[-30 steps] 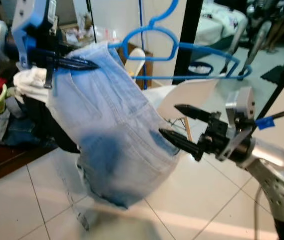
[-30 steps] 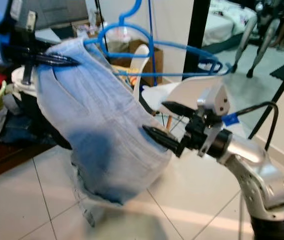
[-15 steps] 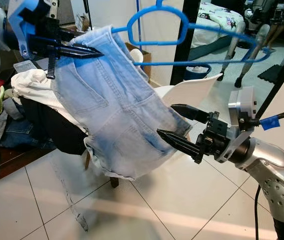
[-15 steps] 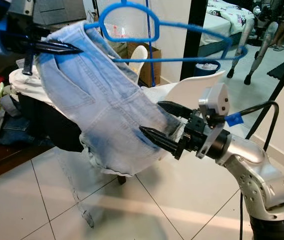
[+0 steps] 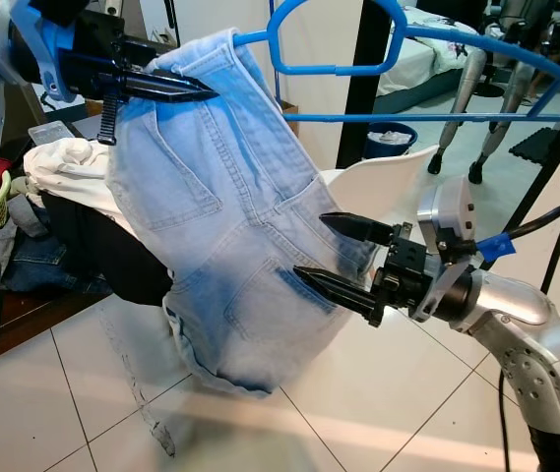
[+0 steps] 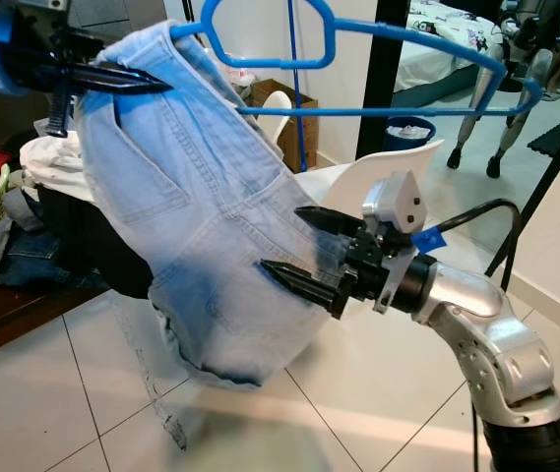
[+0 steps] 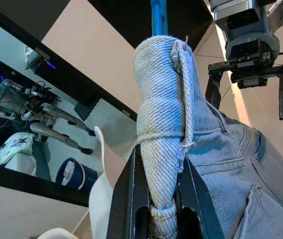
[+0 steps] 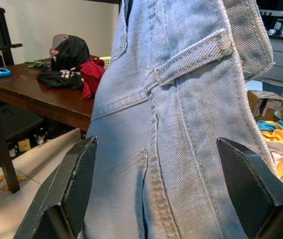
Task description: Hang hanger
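One blue hanger (image 5: 427, 69) is held high in front of the robot, with one pair of light denim shorts (image 5: 230, 216) draped over its left end. The left gripper (image 5: 166, 87) is pinched on the shorts' folded waistband at that end. The right gripper (image 5: 343, 258) has its two fingers spread apart against the shorts' lower part, in front of one white chair (image 5: 383, 187).
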### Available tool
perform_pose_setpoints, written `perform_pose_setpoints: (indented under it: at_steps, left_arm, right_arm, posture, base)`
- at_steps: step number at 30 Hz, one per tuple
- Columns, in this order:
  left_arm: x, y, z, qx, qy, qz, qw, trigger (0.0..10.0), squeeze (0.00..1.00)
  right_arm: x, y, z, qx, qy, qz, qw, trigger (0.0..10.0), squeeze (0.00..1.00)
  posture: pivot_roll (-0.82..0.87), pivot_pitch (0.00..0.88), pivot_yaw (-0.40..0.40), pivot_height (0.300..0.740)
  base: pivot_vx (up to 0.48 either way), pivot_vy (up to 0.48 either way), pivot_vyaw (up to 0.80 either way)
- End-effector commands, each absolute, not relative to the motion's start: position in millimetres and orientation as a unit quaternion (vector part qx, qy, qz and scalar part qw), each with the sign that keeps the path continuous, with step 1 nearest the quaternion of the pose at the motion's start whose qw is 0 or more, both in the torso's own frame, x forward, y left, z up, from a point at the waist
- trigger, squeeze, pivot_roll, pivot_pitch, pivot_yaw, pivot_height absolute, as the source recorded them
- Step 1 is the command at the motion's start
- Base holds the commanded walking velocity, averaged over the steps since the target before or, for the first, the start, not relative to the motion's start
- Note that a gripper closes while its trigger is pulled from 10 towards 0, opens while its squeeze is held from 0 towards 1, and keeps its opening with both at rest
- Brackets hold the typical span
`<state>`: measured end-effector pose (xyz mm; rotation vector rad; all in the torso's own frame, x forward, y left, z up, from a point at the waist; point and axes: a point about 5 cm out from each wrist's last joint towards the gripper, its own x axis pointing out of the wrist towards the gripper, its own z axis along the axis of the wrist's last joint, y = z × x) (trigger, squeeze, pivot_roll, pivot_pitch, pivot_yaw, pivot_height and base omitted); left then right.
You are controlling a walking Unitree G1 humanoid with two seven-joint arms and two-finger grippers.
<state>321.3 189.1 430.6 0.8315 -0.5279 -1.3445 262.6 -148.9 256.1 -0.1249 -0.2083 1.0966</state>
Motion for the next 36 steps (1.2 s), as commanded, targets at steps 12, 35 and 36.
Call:
perform_pose_setpoints:
  at_steps: [12,35,36]
  left_arm:
    - [314,182,431,0.368,-0.238,-0.631,0.640,10.0,0.00]
    - [316,186,431,0.383,-0.232,-0.621,0.643,10.0,0.00]
    - [316,186,432,0.382,-0.233,-0.621,0.643,10.0,0.00]
  right_arm:
    - [261,-151,272,-0.037,-0.137,0.524,0.840,10.0,0.00]
    - [240,-174,255,-0.107,-0.011,0.607,0.788,10.0,0.00]
    - [235,-176,245,-0.124,0.032,0.619,0.775,10.0,0.00]
  posture:
    - [0.01,0.022,0.048,0.740]
    - [0.00,0.032,0.040,0.740]
    - [0.00,0.032,0.040,0.740]
  base:
    - [0.000,0.000,0.00]
    - [0.000,0.000,0.00]
    - [0.000,0.000,0.00]
